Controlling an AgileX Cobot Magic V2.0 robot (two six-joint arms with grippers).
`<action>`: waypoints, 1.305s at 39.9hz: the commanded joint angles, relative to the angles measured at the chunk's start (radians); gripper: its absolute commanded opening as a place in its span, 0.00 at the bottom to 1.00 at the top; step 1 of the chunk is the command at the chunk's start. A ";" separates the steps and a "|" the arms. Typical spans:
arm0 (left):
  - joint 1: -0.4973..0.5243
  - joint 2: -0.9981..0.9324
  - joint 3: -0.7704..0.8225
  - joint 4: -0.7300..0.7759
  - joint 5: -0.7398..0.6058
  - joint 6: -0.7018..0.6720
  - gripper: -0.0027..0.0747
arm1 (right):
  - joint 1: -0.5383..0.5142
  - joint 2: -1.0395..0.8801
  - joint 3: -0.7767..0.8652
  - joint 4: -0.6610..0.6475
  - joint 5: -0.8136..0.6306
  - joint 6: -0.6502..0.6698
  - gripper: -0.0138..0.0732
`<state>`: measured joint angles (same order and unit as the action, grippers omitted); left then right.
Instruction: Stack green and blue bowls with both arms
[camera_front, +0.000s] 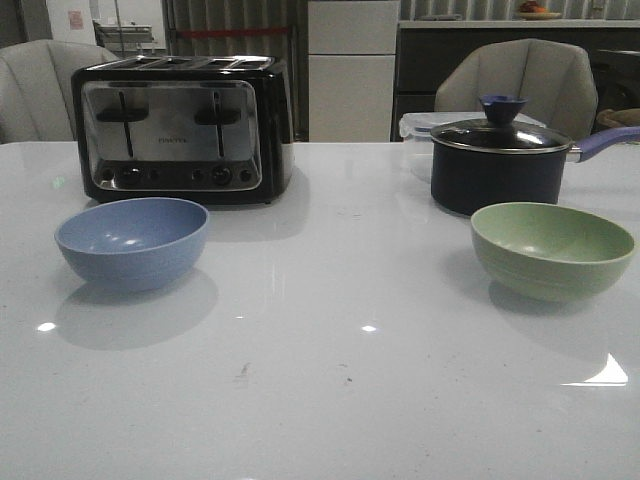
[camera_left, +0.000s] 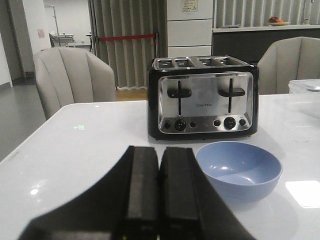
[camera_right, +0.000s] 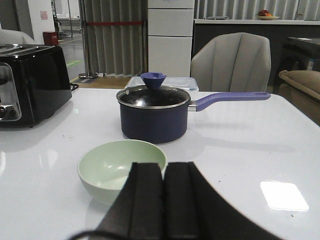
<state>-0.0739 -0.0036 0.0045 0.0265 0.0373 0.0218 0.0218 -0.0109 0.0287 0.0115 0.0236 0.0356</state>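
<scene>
The blue bowl sits upright and empty on the left of the white table, in front of the toaster. The green bowl sits upright and empty on the right, in front of the saucepan. Neither arm shows in the front view. In the left wrist view my left gripper is shut and empty, with the blue bowl just beyond and beside it. In the right wrist view my right gripper is shut and empty, its fingers overlapping the near rim of the green bowl.
A black and chrome toaster stands at the back left. A dark navy saucepan with a glass lid and purple-blue handle stands at the back right, a clear plastic box behind it. Grey chairs stand beyond the table.
</scene>
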 joint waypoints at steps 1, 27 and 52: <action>0.001 -0.019 0.003 -0.004 -0.095 -0.011 0.15 | -0.008 -0.019 -0.004 -0.011 -0.089 -0.009 0.22; 0.001 -0.019 0.003 -0.004 -0.099 -0.011 0.15 | -0.008 -0.019 -0.004 -0.011 -0.089 -0.009 0.22; 0.001 0.072 -0.486 -0.004 0.142 -0.011 0.15 | -0.006 0.123 -0.508 -0.011 0.250 -0.009 0.22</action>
<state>-0.0739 0.0102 -0.3694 0.0265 0.1528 0.0213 0.0218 0.0401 -0.3624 0.0115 0.2642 0.0356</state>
